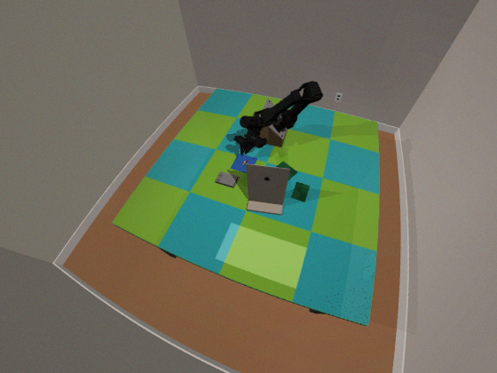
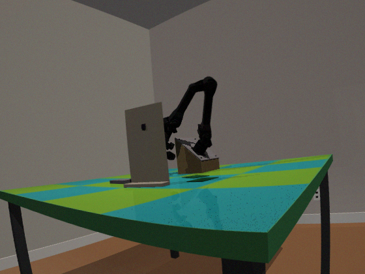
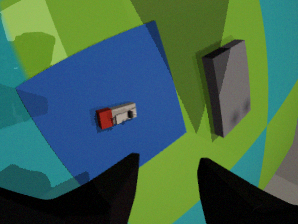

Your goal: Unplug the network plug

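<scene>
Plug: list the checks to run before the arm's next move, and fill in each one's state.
1. Plug out of the panel: ok, it lies on the table.
2. Plug inside the blue square: ok, well within its edges.
3. Gripper released: ok, fingers apart, nothing between them.
4. Fingers off the plug: ok, a gap shows.
5. Arm touching nothing: cannot tell, the panel hides part of it.

Plug [image 3: 117, 116], grey with red end, flat inside blue square [image 3: 100, 106].
</scene>
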Available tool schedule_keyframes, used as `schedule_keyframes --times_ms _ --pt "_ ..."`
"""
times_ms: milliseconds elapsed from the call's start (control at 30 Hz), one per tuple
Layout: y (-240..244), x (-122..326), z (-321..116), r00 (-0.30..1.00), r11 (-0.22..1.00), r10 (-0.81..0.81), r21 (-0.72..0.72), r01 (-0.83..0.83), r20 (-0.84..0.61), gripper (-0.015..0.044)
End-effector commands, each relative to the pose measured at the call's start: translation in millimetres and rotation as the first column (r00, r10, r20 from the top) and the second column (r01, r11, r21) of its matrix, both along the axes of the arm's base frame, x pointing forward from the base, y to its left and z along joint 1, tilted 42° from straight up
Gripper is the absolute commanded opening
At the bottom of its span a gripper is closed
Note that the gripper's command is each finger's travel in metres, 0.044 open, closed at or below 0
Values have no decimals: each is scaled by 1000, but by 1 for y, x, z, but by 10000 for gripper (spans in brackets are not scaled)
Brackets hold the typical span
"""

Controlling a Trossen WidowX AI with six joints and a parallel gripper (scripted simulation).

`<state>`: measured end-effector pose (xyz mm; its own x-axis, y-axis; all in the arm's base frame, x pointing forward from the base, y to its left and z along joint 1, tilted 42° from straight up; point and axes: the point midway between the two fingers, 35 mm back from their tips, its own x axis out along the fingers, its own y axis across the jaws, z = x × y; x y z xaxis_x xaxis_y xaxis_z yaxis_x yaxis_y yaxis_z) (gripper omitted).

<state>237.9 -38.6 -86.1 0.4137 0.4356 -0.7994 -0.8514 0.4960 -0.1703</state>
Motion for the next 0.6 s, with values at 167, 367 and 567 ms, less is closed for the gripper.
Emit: schedule_keyframes --times_ms 167,367,567 --pt "-8 2 9 1000 1000 3 -1 -3 6 156" --pt "-13 3 16 1000 1000 3 -1 -3 6 156" --pt "-18 3 23 1000 1000 3 -1 -3 6 156"
